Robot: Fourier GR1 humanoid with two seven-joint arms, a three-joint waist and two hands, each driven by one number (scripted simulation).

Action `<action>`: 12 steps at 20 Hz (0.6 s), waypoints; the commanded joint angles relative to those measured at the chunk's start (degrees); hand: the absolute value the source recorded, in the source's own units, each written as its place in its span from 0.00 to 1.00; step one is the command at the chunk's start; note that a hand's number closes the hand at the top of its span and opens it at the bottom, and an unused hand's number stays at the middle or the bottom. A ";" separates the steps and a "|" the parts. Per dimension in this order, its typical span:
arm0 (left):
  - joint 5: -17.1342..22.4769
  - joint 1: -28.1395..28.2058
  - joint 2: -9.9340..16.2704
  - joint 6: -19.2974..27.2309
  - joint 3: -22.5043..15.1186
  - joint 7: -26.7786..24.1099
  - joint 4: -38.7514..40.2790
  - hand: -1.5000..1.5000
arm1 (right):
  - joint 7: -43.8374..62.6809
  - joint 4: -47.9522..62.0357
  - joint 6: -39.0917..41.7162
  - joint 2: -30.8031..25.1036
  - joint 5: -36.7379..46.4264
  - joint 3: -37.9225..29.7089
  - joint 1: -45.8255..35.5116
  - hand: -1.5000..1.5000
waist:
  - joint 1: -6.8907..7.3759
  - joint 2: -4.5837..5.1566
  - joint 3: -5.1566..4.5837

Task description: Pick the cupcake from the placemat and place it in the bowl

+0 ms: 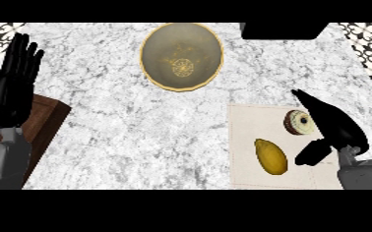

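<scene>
The cupcake (298,122), brown with pale frosting, sits on the cream placemat (247,142) at the lower right. My right hand (335,128) hovers just right of the cupcake, fingers straight and pointing up-left, thumb hanging toward the mat, holding nothing. The gold-rimmed bowl (154,73) stands at the upper middle of the counter, with nothing inside. My left hand (18,76) rests open at the left edge, fingers up.
A yellow lemon (271,156) lies on the placemat, left and below the cupcake. A dark wooden block (45,120) sits at the left edge under my left forearm. A black object (282,30) shows at the top right.
</scene>
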 commanded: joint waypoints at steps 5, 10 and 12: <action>-1.35 -1.43 -2.38 1.03 -0.48 1.35 -0.25 0.50 | -1.07 5.58 1.64 3.85 4.53 -2.37 -1.34 0.00 | -0.06 0.01 0.00; 0.26 2.64 -1.09 -3.32 1.67 -0.48 -1.85 0.50 | -2.50 8.97 1.78 5.00 5.98 -5.73 -2.09 0.00 | 0.02 -0.01 0.00; -0.65 -4.36 -0.01 -1.73 2.16 1.47 2.75 0.50 | -4.34 8.96 1.03 5.08 7.30 -5.49 -0.19 0.00 | -0.22 0.02 0.00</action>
